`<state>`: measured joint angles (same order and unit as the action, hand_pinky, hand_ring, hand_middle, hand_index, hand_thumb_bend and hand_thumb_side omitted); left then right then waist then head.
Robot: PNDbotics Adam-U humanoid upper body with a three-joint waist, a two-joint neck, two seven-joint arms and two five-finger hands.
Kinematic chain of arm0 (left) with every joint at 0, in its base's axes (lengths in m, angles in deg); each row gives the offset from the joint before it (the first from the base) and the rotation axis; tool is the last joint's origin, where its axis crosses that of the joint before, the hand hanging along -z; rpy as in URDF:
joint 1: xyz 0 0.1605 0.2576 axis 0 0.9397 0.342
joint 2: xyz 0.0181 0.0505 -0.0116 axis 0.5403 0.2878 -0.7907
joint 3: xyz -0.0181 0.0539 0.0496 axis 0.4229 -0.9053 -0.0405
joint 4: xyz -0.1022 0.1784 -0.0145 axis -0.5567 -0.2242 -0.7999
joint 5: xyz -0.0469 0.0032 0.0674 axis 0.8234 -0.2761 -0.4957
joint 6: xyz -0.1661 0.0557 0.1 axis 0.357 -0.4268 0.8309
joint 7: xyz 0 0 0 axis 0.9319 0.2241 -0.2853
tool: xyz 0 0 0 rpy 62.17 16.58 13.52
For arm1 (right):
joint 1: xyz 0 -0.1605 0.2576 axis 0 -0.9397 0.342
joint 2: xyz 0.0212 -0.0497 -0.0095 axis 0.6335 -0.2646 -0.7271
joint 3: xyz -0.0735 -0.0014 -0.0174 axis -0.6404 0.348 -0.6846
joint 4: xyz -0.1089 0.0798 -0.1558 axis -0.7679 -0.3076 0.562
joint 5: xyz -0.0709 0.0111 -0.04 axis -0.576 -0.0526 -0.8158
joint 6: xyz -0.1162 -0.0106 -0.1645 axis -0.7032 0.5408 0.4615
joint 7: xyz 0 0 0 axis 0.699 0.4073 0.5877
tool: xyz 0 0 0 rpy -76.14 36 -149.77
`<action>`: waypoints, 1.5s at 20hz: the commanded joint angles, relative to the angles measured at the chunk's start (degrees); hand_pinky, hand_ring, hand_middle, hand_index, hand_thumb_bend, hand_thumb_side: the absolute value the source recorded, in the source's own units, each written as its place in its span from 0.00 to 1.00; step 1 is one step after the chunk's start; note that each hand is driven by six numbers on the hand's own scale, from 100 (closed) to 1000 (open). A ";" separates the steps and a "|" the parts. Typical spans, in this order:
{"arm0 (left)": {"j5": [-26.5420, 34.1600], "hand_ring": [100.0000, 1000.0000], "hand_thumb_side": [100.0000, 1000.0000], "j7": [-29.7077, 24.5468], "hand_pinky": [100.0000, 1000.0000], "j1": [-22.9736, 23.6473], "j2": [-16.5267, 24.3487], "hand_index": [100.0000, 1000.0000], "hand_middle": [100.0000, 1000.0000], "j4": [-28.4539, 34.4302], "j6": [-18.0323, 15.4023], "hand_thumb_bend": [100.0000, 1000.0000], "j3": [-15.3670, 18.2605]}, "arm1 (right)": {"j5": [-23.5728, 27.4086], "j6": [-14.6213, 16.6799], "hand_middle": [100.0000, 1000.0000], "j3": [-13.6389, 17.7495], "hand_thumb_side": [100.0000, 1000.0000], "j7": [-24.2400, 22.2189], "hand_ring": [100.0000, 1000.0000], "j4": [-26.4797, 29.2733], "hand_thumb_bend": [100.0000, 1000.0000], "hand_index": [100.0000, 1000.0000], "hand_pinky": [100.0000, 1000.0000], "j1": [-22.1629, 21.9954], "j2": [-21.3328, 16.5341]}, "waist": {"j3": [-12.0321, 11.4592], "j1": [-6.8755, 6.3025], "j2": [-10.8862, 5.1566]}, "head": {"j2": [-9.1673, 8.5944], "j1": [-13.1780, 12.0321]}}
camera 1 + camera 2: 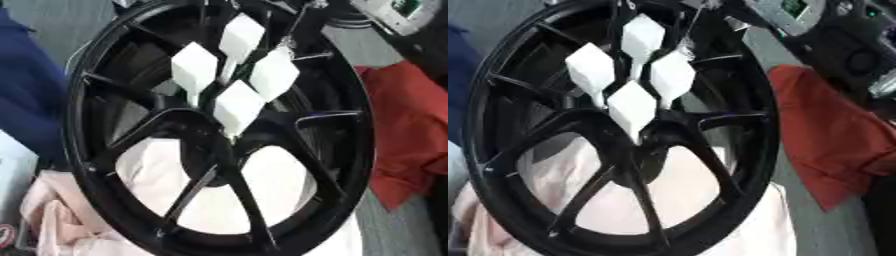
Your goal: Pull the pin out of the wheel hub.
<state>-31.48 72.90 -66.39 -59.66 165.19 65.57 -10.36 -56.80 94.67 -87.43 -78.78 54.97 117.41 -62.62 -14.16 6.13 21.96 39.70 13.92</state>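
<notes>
In the left eye view, a black wheel hub (219, 130) fills almost the whole picture, tilted so that its rim runs from about eleven o'clock down to five o'clock. Four white diamond-shaped pins (238, 106) stand clustered at its centre, a little above the middle of the view; one sits toward twelve o'clock, one toward nine, one toward three and one toward six of the cluster, each narrowing to a stem that goes down among the spokes. They appear set there so that each head stands up clear of the spokes, easy to take from above. Pale pink cloth (61, 215) lies under the wheel at seven o'clock, probably to cushion the rim, with dark blue fabric (26, 95) at nine o'clock and red cloth (407, 135) at three o'clock. The right hand's fingers show by the top pin of the cluster; the left hand is out of view, so its state cannot be told. In the right eye view the same wheel sits further toward nine o'clock, the white cluster nearer eleven o'clock, and the red cloth takes more of the three o'clock side. A dark piece of equipment (842, 40) shows at one o'clock beyond the rim. The right hand's fingers show here too, and all four pins look seated, so the pulling seems not yet begun.
</notes>
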 commanded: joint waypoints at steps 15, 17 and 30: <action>-0.17 0.63 0.45 -0.10 0.65 0.04 1.35 0.68 0.51 1.21 0.28 0.51 0.58 | 3.65 9.61 0.40 6.47 0.05 -14.55 0.70 1.07 0.00 0.46 0.82 2.58 -1.96 | 0.27 -0.38 -1.89 | -0.52 0.16; -0.19 0.63 0.45 -0.10 0.65 0.09 1.34 0.68 0.51 1.21 0.27 0.51 0.61 | 4.06 8.88 0.40 7.71 0.05 -14.55 0.70 1.09 0.00 0.46 0.82 2.68 -2.25 | 0.40 -0.46 -1.92 | -0.54 0.19; -0.12 0.63 0.44 0.32 0.65 1.13 0.96 0.68 0.50 1.21 0.44 0.51 0.96 | 9.27 3.39 0.38 20.02 0.00 -11.24 0.70 1.02 0.00 0.45 0.83 -0.18 -8.29 | 2.15 -2.22 -2.92 | 0.19 -1.59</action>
<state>-31.57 73.00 -65.21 -59.70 165.19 66.00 -9.98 -48.67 90.67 -69.81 -82.78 56.08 116.34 -67.95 -11.98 4.16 20.67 39.75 12.66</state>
